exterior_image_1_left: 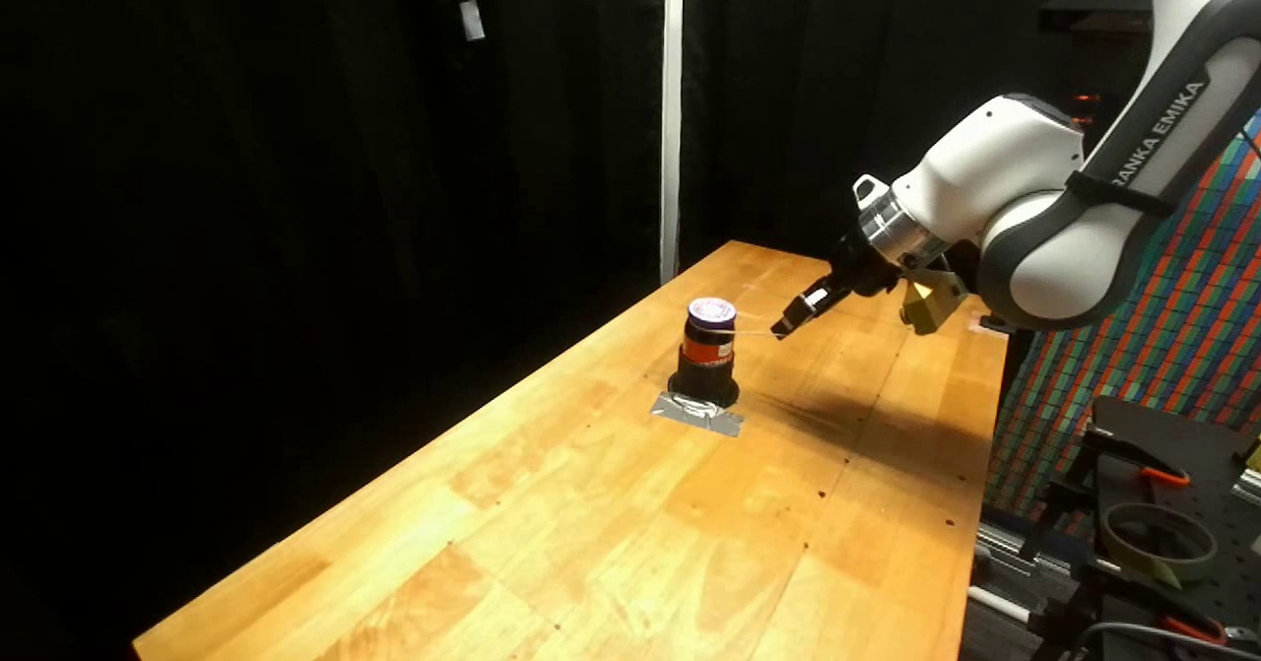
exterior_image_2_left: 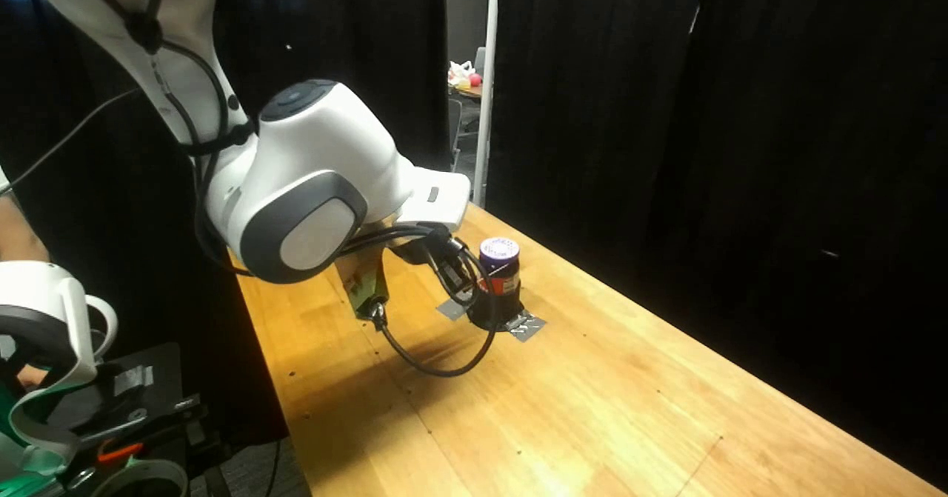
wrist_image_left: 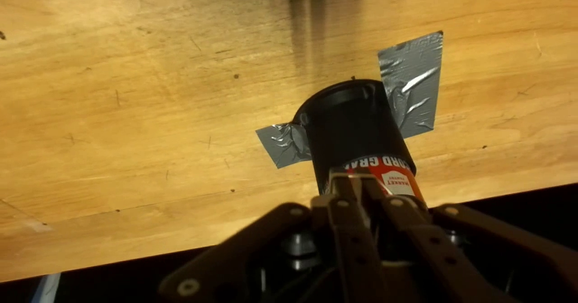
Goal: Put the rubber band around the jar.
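The jar (exterior_image_1_left: 708, 350) is dark with a reddish-orange label and a pale lid; it also shows in an exterior view (exterior_image_2_left: 506, 284) and in the wrist view (wrist_image_left: 403, 170). It stands upright in a black cylindrical holder (exterior_image_1_left: 704, 382). My gripper (exterior_image_1_left: 781, 330) is beside the jar near lid height, its fingers close together. The rubber band (exterior_image_1_left: 754, 333) is a thin pale line stretched from my fingertips to the jar, crossing the jar just under the lid. Its far side is hidden. In the wrist view my fingertips (wrist_image_left: 355, 181) cover part of the label.
Grey tape (wrist_image_left: 413, 86) fixes the holder to the wooden table (exterior_image_1_left: 591, 503). A black cable (exterior_image_2_left: 437, 372) loops below the wrist and partly covers the gripper and jar holder. The table's edge lies just behind the jar. A side cart holds a tape roll (exterior_image_1_left: 1197, 543).
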You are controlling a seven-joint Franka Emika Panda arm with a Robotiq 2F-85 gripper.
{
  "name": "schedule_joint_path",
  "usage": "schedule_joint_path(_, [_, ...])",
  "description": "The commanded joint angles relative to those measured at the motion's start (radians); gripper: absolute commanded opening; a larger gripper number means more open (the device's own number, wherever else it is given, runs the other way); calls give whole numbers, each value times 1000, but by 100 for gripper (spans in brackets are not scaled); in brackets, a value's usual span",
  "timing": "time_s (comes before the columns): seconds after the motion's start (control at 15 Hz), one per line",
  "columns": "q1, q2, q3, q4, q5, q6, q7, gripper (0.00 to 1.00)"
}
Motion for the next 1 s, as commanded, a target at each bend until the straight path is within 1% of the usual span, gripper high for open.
schedule_joint_path(0.0, [-65,4,53,-73,-46,183,65,11])
schedule_joint_path(0.07, [-80,15,62,-83,-63,239,91,10])
schedule_joint_path(0.13, [-127,24,114,-92,-38,287,70,9])
schedule_joint_path(0.33, [-165,76,136,-101,-47,449,87,11])
schedule_joint_path(0.53, [-181,129,141,-108,-39,580,79,11])
schedule_joint_path(0.6, [-185,141,141,-110,-43,601,77,11])
schedule_joint_path(0.67, [-187,146,140,-113,-46,594,75,36])
schedule_joint_path(0.73, [-200,121,147,-124,-71,487,98,37])
schedule_joint_path(0.8, [-182,138,141,-111,-30,528,64,17])
schedule_joint_path(0.93, [-191,141,145,-113,-43,493,71,33])
